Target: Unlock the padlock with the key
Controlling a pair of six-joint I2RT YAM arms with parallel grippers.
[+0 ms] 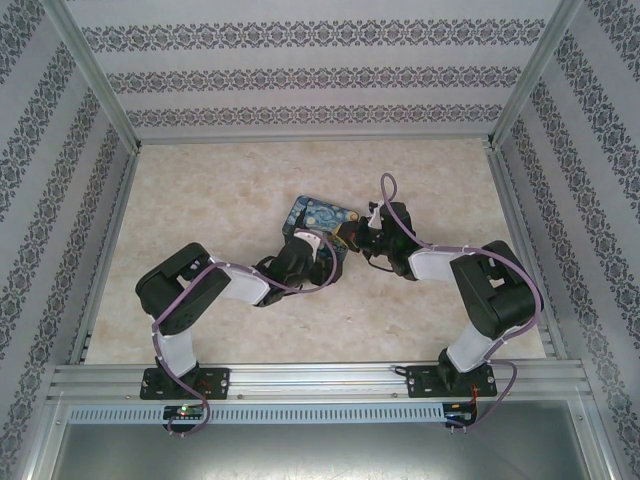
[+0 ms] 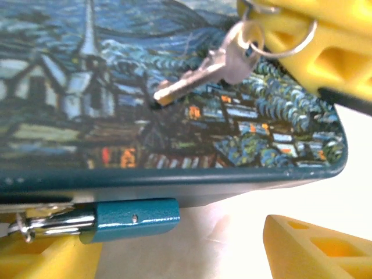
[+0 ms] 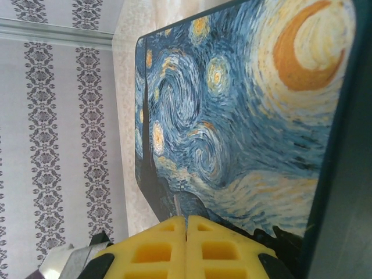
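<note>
1. Left wrist view: the left claw [image 2: 174, 244] is spread wide. The padlock [image 2: 136, 218] lies in its gap, close against one finger and well apart from the other, so it is not gripped.
2. The padlock sits just under the rim of the painted box [image 2: 174, 145]. Its silvery shackle [image 2: 52, 224] points toward the near finger and its blue body toward the middle of the gap. I cannot make out the keyhole end.
3. Right wrist view: the right claw [image 3: 186, 224] is pressed together. From the left wrist, it appears to be pinching the key [image 2: 203, 72] by its ring. The key dangles below that claw, its tip over the box lid, beyond the left claw's gap.
4. Judgement, padlock: small, rigid and light, with a smooth painted body that is likely slippery. It probably swivels on its shackle. Best hold is across the flat sides of the body, leaving the end face free.
5. Judgement, key: thin, stiff and very light. Hung from the ring it will swing and twist, so a pinch on its head would steer it better.
6. Risk: the padlock may turn away when the key tip pushes on it, unless it is clamped first.
</note>
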